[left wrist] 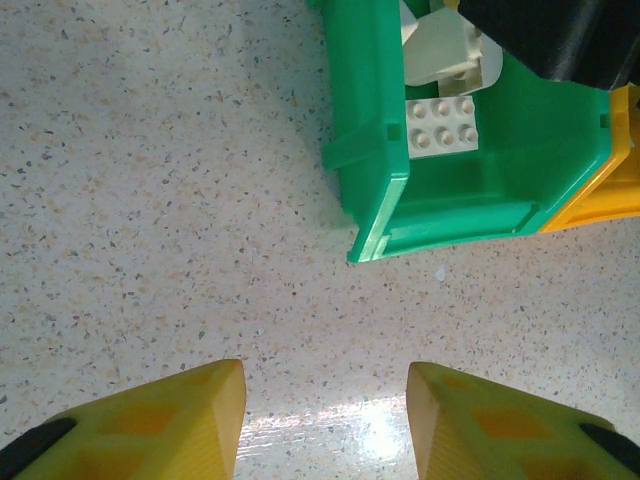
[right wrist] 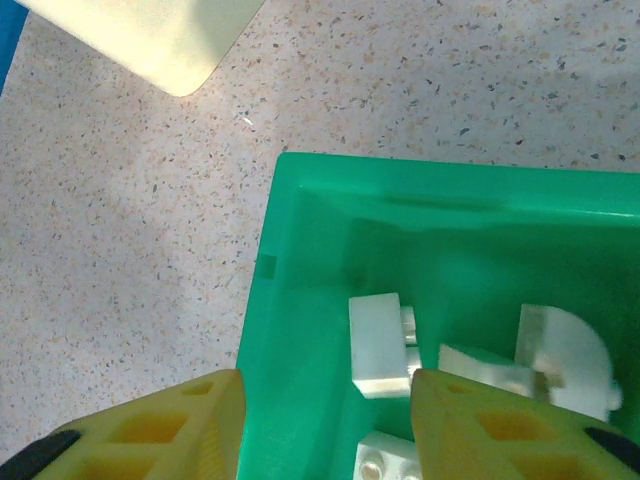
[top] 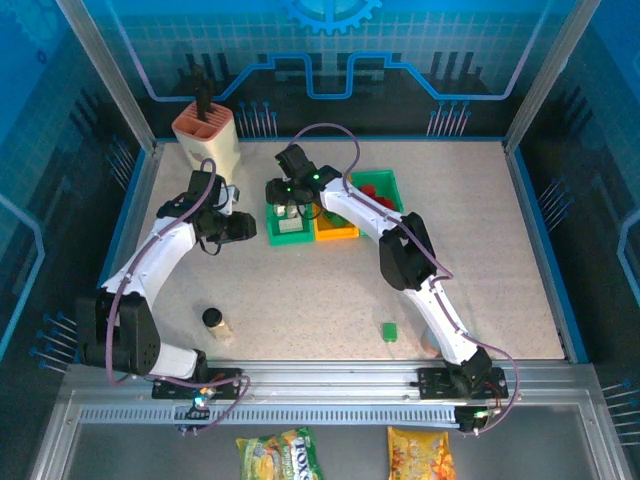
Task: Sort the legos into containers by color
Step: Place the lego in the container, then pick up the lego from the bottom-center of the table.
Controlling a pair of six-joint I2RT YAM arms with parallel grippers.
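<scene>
Speckled beige table (top: 480, 240), matte stone-look top, blue walls round it. Left arm (top: 160, 255), white links with black joints, rises from the front-left corner, bends at the elbow and reaches toward mid-table. Left gripper (left wrist: 325, 400) points at the front green bin from its left side, well above bare table. Its yellow ribbed fingers are spread apart with nothing between them. Right arm (top: 410, 255), same build, goes from the front-right corner diagonally to the rear centre, purple cable looping over it. Right gripper (right wrist: 328, 400) hangs above the front green bin, aimed down at its left wall. Fingers are apart and hold nothing.

Beige slotted holder (top: 207, 135), tall with rounded corners, stands by the rear-left corner.

Three bins are clustered rear of centre, all glossy moulded plastic, rectangular and open-topped. Front green bin (top: 288, 241) is leftmost. Orange bin (top: 337, 233) touches its right side. Rear green bin (top: 375, 174) sits behind and right of the orange one.

Small bottle (top: 215, 322), dark cap and tan body, stands upright toward the front-left, near the left arm's base.

Legos: white bricks (left wrist: 440, 125) lie loose in the front green bin. One is flat with a two-by-three stud grid, one has a curved edge, others are blocky. Red bricks (top: 372, 192) are in the rear green bin. One green brick (top: 389, 331) lies on the bare table toward the front edge, just left of the right arm's lower link.
</scene>
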